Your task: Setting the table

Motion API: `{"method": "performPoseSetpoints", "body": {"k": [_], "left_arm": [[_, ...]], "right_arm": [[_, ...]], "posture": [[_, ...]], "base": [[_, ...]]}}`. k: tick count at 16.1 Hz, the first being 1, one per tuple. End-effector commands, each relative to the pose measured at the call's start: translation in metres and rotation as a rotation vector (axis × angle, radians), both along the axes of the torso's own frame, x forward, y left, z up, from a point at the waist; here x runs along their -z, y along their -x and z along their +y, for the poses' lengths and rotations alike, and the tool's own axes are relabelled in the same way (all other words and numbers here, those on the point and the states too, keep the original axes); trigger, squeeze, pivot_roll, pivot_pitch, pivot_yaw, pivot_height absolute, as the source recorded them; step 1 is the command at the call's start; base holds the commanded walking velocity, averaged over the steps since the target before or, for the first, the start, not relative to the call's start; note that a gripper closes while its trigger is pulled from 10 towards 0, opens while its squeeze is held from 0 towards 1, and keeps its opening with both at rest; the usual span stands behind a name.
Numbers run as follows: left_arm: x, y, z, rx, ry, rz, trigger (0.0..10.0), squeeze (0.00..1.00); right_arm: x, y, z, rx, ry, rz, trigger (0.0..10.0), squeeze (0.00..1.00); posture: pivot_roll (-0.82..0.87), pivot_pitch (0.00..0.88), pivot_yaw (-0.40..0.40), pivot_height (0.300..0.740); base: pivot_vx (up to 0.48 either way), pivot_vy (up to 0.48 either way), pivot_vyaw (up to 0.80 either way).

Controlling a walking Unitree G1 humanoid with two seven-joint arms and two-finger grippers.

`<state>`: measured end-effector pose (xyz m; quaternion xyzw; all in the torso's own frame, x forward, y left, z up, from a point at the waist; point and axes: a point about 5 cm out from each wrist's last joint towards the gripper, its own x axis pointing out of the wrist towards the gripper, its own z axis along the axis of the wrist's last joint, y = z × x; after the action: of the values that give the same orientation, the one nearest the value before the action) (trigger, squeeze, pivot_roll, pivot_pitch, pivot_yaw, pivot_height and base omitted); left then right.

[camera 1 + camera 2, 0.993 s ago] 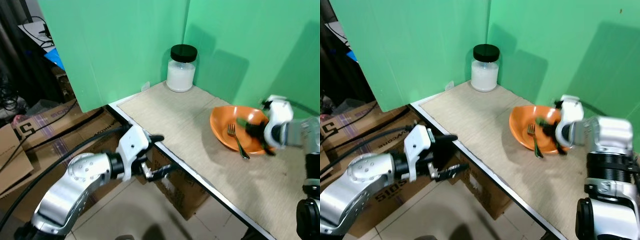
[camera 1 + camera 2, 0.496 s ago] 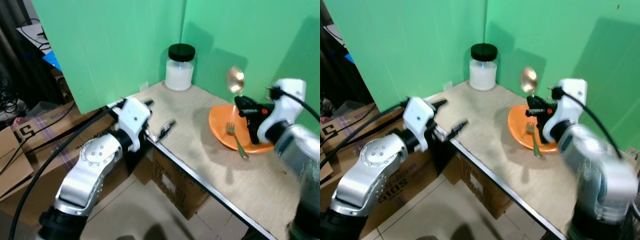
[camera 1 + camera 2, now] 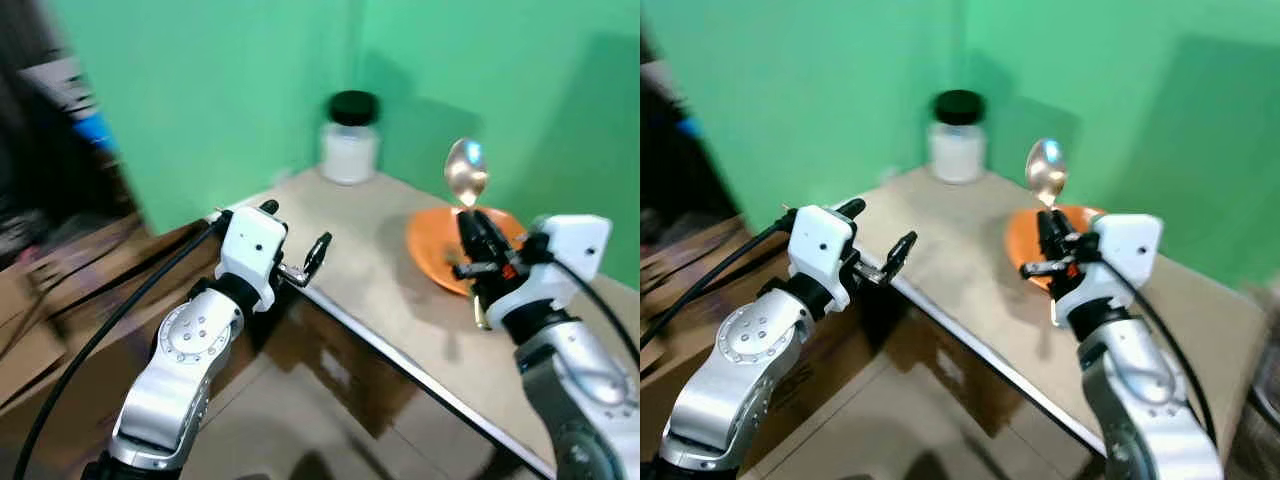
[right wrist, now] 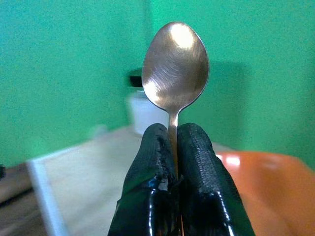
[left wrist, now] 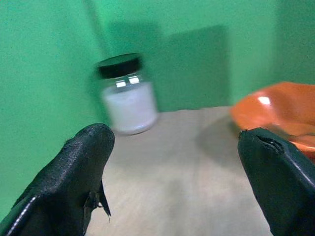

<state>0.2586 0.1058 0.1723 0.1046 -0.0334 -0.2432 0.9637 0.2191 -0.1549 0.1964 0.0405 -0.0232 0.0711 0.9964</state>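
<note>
A spoon (image 4: 174, 66) is held upright by the right gripper (image 4: 170, 162), its handle pinched between the closed fingers and its bowl raised above them. In the head views the spoon (image 3: 466, 172) is seen just above the far rim of the orange bowl (image 3: 432, 240), with the right gripper (image 3: 478, 258) in front of that bowl.

The left gripper (image 3: 297, 248) is held at the tabletop (image 3: 375, 262) edge, well to the left of the bowl, its fingers spread wide and holding nothing. In the left wrist view both finger pads (image 5: 81, 172) are seen far apart, with bare tabletop (image 5: 182, 182) between them.

A white jar with a black lid (image 3: 350, 138) stands behind the bowl, at the green wall (image 3: 200, 90). The left wrist view shows the jar (image 5: 127, 96) more clearly, and part of the bowl (image 5: 278, 113), cut off at the picture's edge.

The bowl's contents are hidden behind the right gripper in the head views, which are blurred. In the right wrist view the jar (image 4: 140, 105) is mostly hidden behind the spoon, and the lower handle is covered by the fingers.
</note>
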Motion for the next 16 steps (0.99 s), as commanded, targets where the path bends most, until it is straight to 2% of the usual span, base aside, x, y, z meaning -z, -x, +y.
{"method": "performPoseSetpoints", "body": {"k": [1, 2, 5, 8, 12, 13, 16], "left_arm": [[-0.002, 0.001, -0.003, 0.008, -0.020, -0.019, 10.0, 0.00], [0.003, 0.003, 0.000, -0.002, -0.057, -0.015, 10.0, 0.00], [0.003, 0.003, 0.002, -0.028, -0.050, -0.014, 10.0, 0.00], [0.001, 0.003, 0.003, -0.068, 0.030, 0.007, 10.0, 0.00], [-0.003, -0.003, 0.008, -0.113, 0.022, -0.006, 10.0, 0.00], [0.001, -0.005, 0.014, -0.158, 0.013, 0.012, 10.0, 0.00], [0.004, -0.007, 0.020, -0.218, 0.014, 0.029, 10.0, 0.00]], "right_arm": [[-0.001, 0.000, -0.003, 0.069, 0.025, -0.026, 10.0, 0.00], [-0.001, -0.002, -0.006, 0.094, 0.087, -0.034, 10.0, 0.00], [-0.002, -0.003, -0.008, 0.097, 0.127, -0.044, 10.0, 0.00], [-0.001, -0.003, -0.008, 0.111, 0.136, -0.059, 10.0, 0.00], [0.002, -0.006, -0.002, 0.083, 0.062, -0.022, 10.0, 0.00], [0.002, -0.008, -0.004, 0.131, 0.088, -0.035, 10.0, 0.00], [0.007, -0.009, -0.005, 0.134, 0.083, -0.010, 10.0, 0.00]], "posture": [[0.01, 0.000, 0.002, 0.740], [0.02, 0.000, -0.015, 0.740], [0.02, 0.000, -0.027, 0.740], [0.03, 0.000, -0.042, 0.740], [0.04, 0.000, -0.055, 0.740], [0.04, 0.000, -0.051, 0.740], [0.04, 0.000, -0.033, 0.740]], "base": [[0.000, 0.000, -0.79], [0.000, 0.000, -0.79], [0.000, 0.000, -0.79], [0.000, 0.000, -0.79], [0.000, 0.000, -0.80], [0.000, 0.000, -0.80], [0.000, 0.000, -0.79]]}}
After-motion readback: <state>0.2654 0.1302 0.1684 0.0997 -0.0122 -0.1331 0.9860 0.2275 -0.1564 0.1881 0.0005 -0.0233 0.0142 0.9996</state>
